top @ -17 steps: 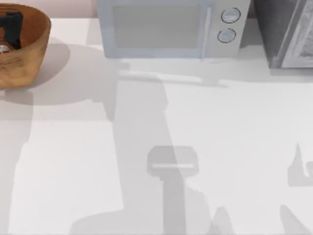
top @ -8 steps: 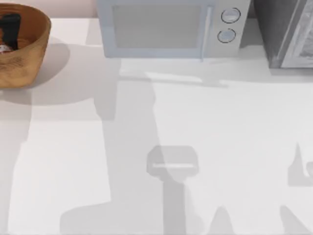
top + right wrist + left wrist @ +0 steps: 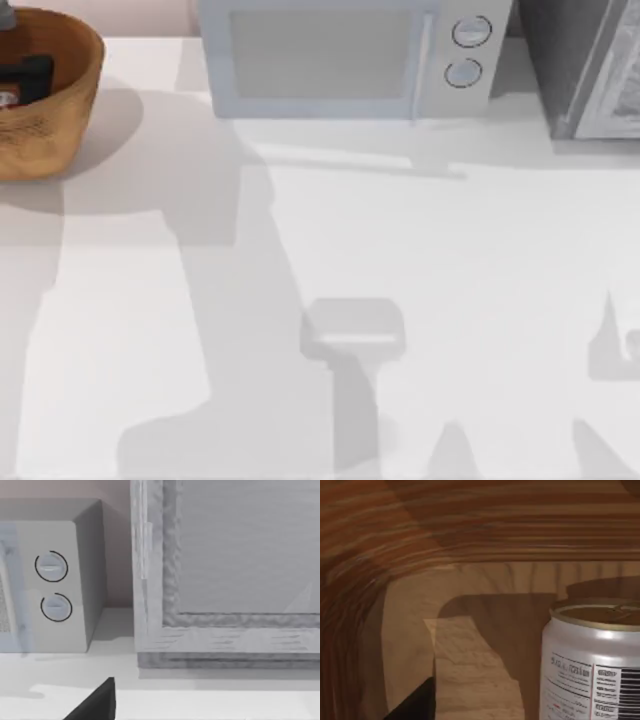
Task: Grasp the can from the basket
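Observation:
The basket (image 3: 60, 110) is a round orange-brown wooden bowl at the table's far left back corner. Inside it, at the view's left edge, the can (image 3: 5, 98) shows its pale round top. My left gripper (image 3: 28, 78) is a black shape down inside the basket, just beside the can. In the left wrist view the can (image 3: 592, 665) stands upright on the basket's floor (image 3: 470, 645), close by, with a gold top and a white printed side. A dark part of my left gripper (image 3: 415, 705) lies off to one side of it, apart from the can.
A grey microwave (image 3: 345, 55) stands at the back middle, and a grey cabinet (image 3: 590, 65) at the back right. The right wrist view faces the microwave's dials (image 3: 52, 587) and the cabinet (image 3: 225, 570), with a dark part of my right gripper (image 3: 95, 705) at its edge.
Inside the basket my left gripper has shifted and turned, coming closer to the can. The arm's shadow on the table has swung left. The can has not moved.

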Motion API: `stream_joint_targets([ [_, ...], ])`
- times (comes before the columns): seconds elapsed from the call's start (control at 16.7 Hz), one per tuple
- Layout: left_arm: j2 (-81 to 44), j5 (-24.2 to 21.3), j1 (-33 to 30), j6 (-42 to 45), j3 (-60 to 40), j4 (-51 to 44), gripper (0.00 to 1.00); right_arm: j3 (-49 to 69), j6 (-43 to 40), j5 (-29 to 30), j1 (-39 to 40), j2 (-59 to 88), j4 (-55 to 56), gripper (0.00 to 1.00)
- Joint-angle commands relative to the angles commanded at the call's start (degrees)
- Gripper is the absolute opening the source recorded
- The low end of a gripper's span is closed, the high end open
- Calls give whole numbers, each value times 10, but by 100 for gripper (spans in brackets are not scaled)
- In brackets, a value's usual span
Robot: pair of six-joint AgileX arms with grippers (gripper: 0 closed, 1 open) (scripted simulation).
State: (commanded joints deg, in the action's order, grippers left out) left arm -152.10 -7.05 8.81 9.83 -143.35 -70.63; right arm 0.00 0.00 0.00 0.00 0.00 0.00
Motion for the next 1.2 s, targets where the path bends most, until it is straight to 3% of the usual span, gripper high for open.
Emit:
stream_joint_targets([
  [0.42, -6, 0, -1, -1, 26, 32, 100, 0, 0, 0, 0, 0, 0, 100],
  [1.2, -6, 0, -1, -1, 26, 32, 2, 0, 0, 0, 0, 0, 0, 100],
])
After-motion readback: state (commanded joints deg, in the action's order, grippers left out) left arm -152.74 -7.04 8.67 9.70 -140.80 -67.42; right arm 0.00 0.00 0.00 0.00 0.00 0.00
